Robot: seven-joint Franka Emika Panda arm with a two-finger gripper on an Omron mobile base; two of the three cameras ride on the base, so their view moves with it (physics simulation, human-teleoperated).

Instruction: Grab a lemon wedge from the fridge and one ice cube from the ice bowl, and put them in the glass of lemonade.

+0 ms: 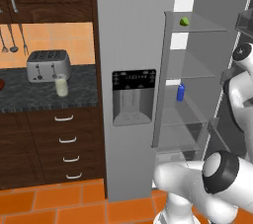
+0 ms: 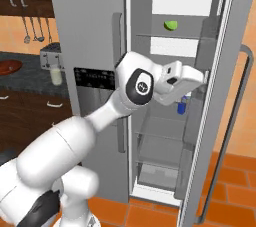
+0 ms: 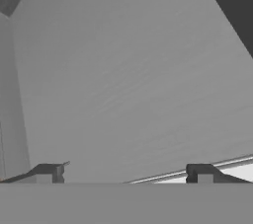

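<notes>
The fridge (image 1: 133, 30) (image 2: 85, 21) stands with its right door (image 2: 225, 96) swung open. A small yellow-green lemon wedge (image 1: 184, 21) (image 2: 171, 25) lies on an upper shelf inside. My gripper (image 2: 199, 78) (image 3: 126, 173) hovers below that shelf, close to the inner face of the open door, which is the plain grey surface in the hand view. Its fingertips (image 3: 49, 172) stand wide apart, open, with nothing between them. The glass of lemonade (image 1: 61, 87) (image 2: 56, 76) stands on the dark counter in front of the toaster. The reddish-brown ice bowl (image 2: 9, 67) sits farther left; no ice cube can be made out.
A small blue bottle (image 1: 181, 92) (image 2: 182, 105) stands on a middle fridge shelf, just beneath my hand. A silver toaster (image 1: 48, 65) (image 2: 50, 57) is on the counter (image 1: 29, 99). Utensils hang on the wall above. Drawers (image 1: 66, 139) sit below the counter.
</notes>
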